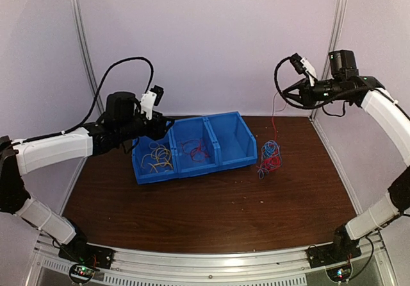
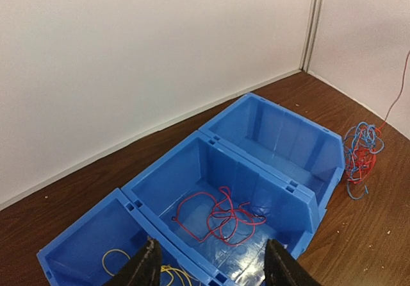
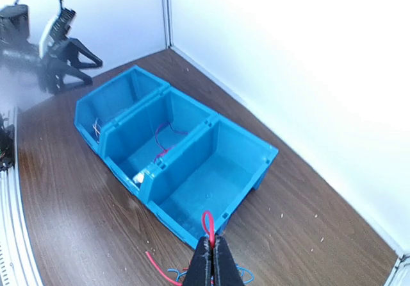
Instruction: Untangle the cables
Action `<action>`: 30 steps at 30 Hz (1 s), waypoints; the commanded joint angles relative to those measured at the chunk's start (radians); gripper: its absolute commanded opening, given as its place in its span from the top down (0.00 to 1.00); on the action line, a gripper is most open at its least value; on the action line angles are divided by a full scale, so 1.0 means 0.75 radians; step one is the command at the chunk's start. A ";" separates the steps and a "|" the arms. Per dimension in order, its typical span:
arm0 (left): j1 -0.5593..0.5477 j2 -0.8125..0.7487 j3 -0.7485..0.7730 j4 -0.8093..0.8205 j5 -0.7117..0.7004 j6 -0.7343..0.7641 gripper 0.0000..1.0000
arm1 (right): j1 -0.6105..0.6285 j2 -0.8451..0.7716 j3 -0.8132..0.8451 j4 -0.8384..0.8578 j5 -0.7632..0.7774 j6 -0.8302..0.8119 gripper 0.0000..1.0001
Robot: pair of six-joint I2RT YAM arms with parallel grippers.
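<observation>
**Operator:** Right claw [image 3: 212, 251] is pinched fully together on a single red strand [image 3: 207, 223], and it hangs high over the far right of the table [image 1: 211, 215]. The strand runs down from the jaws into the red-and-blue knot [image 1: 269, 158].

**Supervisor:** Where is that knot sitting?

**Operator:** On the wood just beside the right bin [image 1: 237, 159], outside it. The red and blue loops are wound through each other there.

**Supervisor:** And your other side?

**Operator:** Left claw [image 2: 211, 268] is about half spread with nothing between the fingers. I have it hovering over the wall between the left bin [image 1: 154, 176] and the middle bin [image 1: 195, 168].

**Supervisor:** What's sorted so far?

**Operator:** Yellow wires [image 1: 157, 158] lie in the left bin and red wires [image 2: 221, 217] in the middle one, each colour by itself. I see nothing inside the right bin, so I reckon it's meant for blue.

**Supervisor:** So how far along, roughly?

**Operator:** I'd say past the middle. Two colours have a home. The last knot needs its red drawn free of the blue, then the red goes in with the others and the blue gets put away. Whether this one strand will slip out cleanly, I can't judge from here.
</observation>
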 commanded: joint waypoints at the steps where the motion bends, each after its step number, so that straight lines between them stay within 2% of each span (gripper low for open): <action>1: -0.015 -0.058 -0.117 0.277 0.231 0.099 0.44 | 0.011 -0.147 -0.008 0.155 -0.174 0.060 1.00; 3: -0.071 -0.072 -0.165 0.378 0.264 0.118 0.44 | 0.017 -0.178 0.021 0.136 -0.236 0.067 1.00; 6: -0.188 -0.036 -0.114 0.380 0.281 0.142 0.44 | 0.028 -0.207 0.065 0.087 -0.313 0.070 1.00; 9: -0.325 0.036 -0.043 0.389 0.205 0.166 0.44 | 0.050 -0.233 0.072 0.070 -0.363 0.088 1.00; 11: -0.422 0.091 -0.023 0.469 0.163 0.168 0.43 | 0.082 -0.246 0.063 0.065 -0.393 0.096 1.00; 15: -0.538 0.294 0.056 0.659 0.080 0.104 0.42 | 0.133 -0.265 0.021 0.073 -0.414 0.087 1.00; 22: -0.618 0.681 0.269 0.944 0.186 -0.054 0.44 | 0.158 -0.285 -0.052 0.117 -0.432 0.122 1.00; 26: -0.625 0.818 0.363 0.990 0.243 -0.166 0.57 | 0.161 -0.288 -0.076 0.149 -0.445 0.158 1.00; 28: -0.625 0.862 0.367 1.008 0.254 -0.199 0.69 | 0.161 -0.286 -0.079 0.150 -0.442 0.156 1.00; 30: -0.625 0.885 0.355 1.017 0.269 -0.211 0.76 | 0.162 -0.286 -0.085 0.150 -0.440 0.152 1.00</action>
